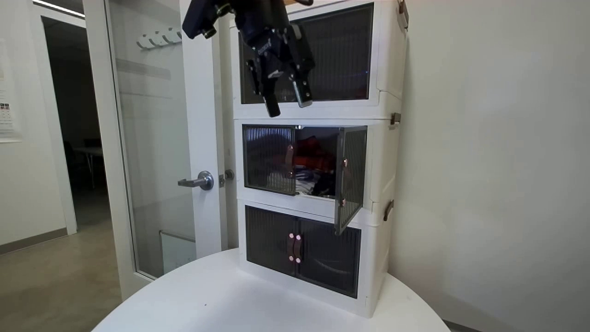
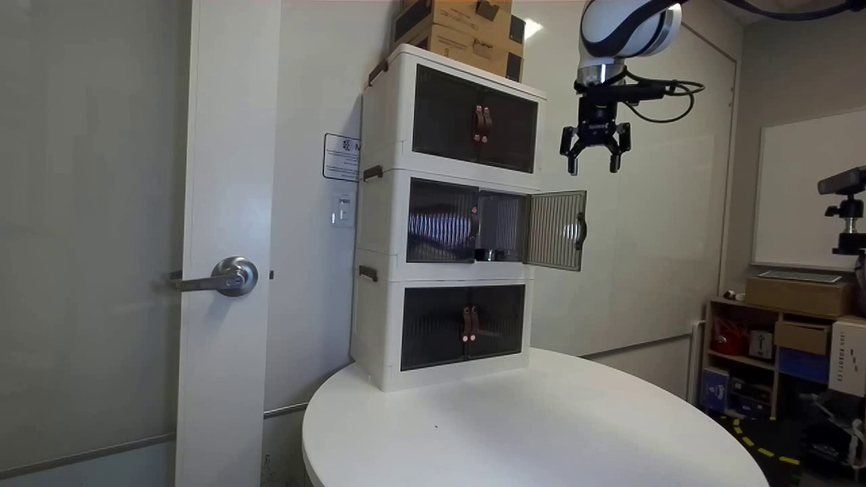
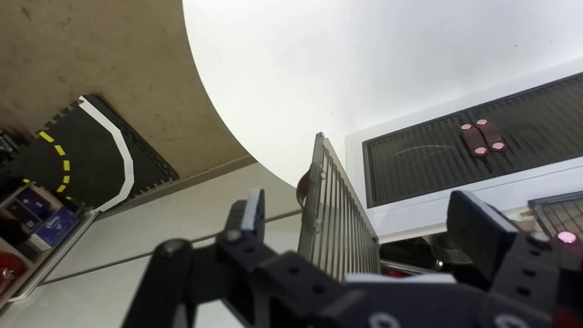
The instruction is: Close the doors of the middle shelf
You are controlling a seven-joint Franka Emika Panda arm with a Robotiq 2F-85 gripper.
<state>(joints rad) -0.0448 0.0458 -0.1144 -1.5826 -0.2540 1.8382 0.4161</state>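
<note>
The middle shelf [image 1: 378,161] sits between the upper unit [image 2: 384,125] and the lower unit [image 2: 371,325]. Its open door [image 2: 556,231] stands outward and presumably needs an inward push; the opposite door [image 2: 441,220] is at or near closed. I hold the tool [image 2: 594,165] in front of the shelf, jaws apart, gripping nothing, probably for clearance. Well apart from the shelf, a blue box [image 3: 58,224] appears labelled "Kleenex".

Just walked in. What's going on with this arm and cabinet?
A robot arm is up for closing the middle shelf. One door stands swung open; the other door looks shut or nearly so. The gripper hangs open, holding nothing, touching neither door. The bottom doors are shut.
</note>
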